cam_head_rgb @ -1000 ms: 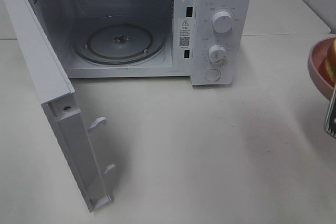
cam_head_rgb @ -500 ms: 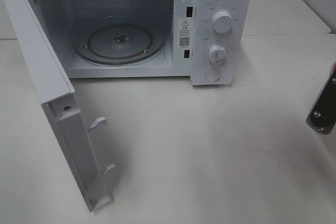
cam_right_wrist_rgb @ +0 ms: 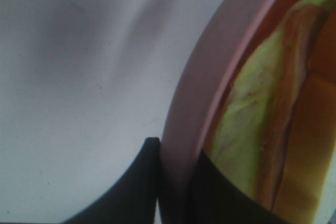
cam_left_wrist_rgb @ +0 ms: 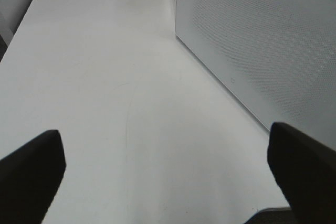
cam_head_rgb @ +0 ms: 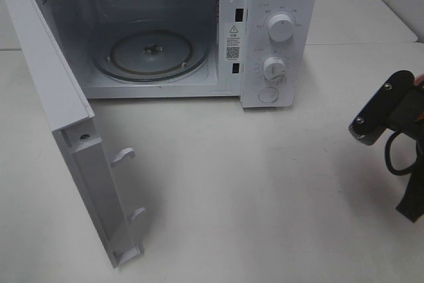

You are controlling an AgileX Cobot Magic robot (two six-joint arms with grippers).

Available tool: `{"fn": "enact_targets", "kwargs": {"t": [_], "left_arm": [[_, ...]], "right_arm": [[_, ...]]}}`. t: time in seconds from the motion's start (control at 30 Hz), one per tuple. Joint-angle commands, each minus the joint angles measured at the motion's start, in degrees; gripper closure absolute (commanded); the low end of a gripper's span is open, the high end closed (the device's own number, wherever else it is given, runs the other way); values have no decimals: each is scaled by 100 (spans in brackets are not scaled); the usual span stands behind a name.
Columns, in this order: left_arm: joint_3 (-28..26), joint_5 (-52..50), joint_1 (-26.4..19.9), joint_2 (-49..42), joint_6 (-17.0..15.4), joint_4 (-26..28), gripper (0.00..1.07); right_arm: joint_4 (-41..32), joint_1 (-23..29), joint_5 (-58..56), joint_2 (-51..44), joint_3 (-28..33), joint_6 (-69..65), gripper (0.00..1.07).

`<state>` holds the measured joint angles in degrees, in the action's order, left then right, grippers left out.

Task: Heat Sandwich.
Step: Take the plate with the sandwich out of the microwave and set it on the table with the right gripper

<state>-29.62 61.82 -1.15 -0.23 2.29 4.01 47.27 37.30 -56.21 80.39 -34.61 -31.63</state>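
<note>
The sandwich (cam_right_wrist_rgb: 247, 129) shows only in the right wrist view, with pale yellow-green and reddish layers, lying on a round pink plate (cam_right_wrist_rgb: 210, 66). My right gripper (cam_right_wrist_rgb: 176, 153) is shut on the plate's rim, one dark finger (cam_right_wrist_rgb: 142, 182) outside it and one inside. In the exterior high view the right arm (cam_head_rgb: 387, 107) is at the far right edge and hides the plate and sandwich. My left gripper (cam_left_wrist_rgb: 168, 182) is open with nothing between its fingers, low over the table beside the microwave's open door.
A white microwave (cam_head_rgb: 278, 31) stands at the back with its door (cam_head_rgb: 59, 111) swung wide open to the left. Its glass turntable (cam_head_rgb: 152, 51) is bare. Bare white table (cam_head_rgb: 252, 190) lies in front of it.
The right arm has come in from the right edge toward the left. The pink plate seen at that edge a second ago is now hidden behind the arm. The left gripper stays open.
</note>
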Motion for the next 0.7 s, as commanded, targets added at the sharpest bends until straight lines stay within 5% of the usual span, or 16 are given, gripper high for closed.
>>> {"fn": "enact_targets", "kwargs": {"t": [0.03, 0.7], "left_arm": [[11, -52, 23, -52, -6, 11, 6], [11, -52, 23, -52, -6, 11, 6]], "right_arm": [[195, 0, -74, 321, -172, -453, 105], [86, -607, 52, 1971, -877, -1627, 101]]}}
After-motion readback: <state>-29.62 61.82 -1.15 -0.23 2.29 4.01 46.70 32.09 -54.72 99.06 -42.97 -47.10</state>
